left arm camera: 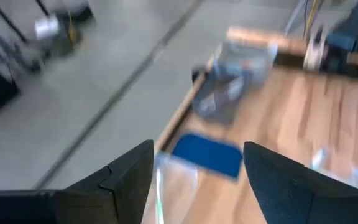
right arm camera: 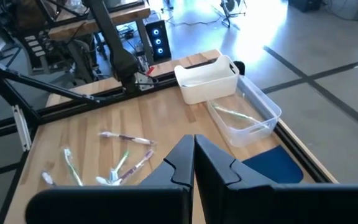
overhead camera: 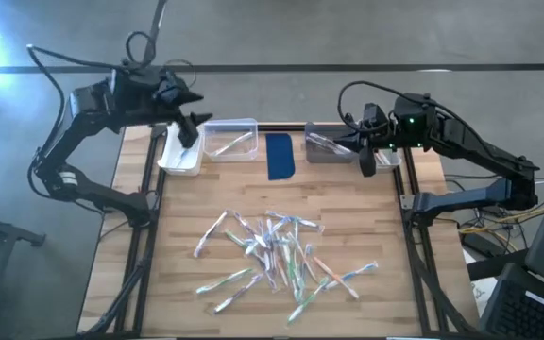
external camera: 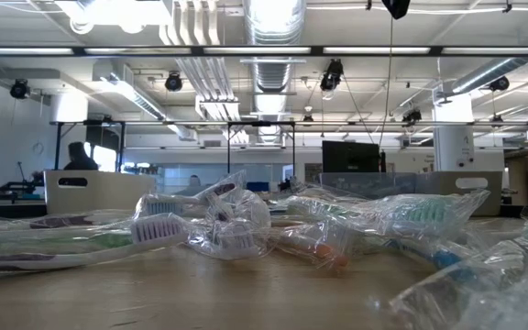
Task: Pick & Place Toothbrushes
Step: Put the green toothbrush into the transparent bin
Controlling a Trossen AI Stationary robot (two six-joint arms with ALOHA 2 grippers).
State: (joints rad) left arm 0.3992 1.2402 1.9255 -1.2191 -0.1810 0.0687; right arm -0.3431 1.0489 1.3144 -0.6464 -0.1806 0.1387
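Observation:
Several toothbrushes, many in clear wrappers, lie scattered on the wooden table's middle and fill the low view. One toothbrush lies in the clear bin. A wrapped one lies in the grey bin. My left gripper hovers open over the white bin at the far left, holding nothing. My right gripper hangs at the far right beside the grey bin, its fingers shut with nothing between them.
A dark blue pad lies between the clear and grey bins. A small clear bin sits by the right gripper. The bins line the table's far edge. Bare wood shows left and right of the pile. Black frame rails run along both table sides.

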